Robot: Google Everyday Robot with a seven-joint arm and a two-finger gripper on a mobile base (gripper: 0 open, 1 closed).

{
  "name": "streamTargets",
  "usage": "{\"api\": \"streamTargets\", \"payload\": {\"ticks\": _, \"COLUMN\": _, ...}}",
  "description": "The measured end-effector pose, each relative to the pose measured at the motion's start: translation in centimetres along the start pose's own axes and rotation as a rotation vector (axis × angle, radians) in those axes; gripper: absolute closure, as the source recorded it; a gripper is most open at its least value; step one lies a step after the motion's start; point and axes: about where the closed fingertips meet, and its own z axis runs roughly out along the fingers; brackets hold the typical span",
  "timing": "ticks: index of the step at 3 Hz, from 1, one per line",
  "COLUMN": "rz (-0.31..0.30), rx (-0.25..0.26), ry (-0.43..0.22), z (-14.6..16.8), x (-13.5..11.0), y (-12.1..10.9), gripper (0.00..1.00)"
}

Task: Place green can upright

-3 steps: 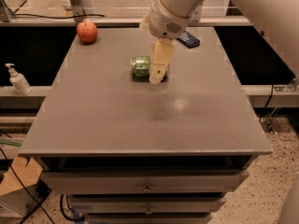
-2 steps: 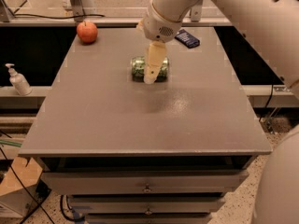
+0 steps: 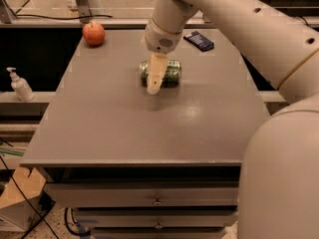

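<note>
The green can [image 3: 170, 72] lies on its side on the grey table [image 3: 149, 123], a little behind the table's middle, long axis running left to right. My gripper [image 3: 154, 87] hangs over the can's left part, its cream fingers [image 3: 157, 72] pointing down in front of the can and hiding its left portion. I cannot see whether the fingers touch the can.
A red apple [image 3: 93, 33] sits at the table's back left corner. A dark blue flat packet [image 3: 199, 40] lies at the back right. A white pump bottle [image 3: 19, 85] stands on a ledge left of the table. Drawers sit below the table's front edge.
My gripper has moved left along the can, from beside its right end to over its left part. The can has stayed lying on its side.
</note>
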Motion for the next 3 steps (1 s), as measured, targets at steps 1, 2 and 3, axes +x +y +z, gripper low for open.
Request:
{"api": "streamTargets", "payload": {"ticks": 1, "rz": 0.024, "rx": -0.02, "ry": 0.035, "z": 2.0, "x": 0.9, "y": -0.3, "gripper": 0.0}}
{"api": "streamTargets", "payload": {"ticks": 2, "rz": 0.042, "rx": -0.05, "ry": 0.053, "z": 3.3, "x": 1.9, "y": 0.0, "gripper": 0.16}}
{"api": "streamTargets", "payload": {"ticks": 3, "rz": 0.048, "rx": -0.046, "ry": 0.051, "z": 3.2, "x": 2.3, "y": 0.5, "gripper": 0.39}}
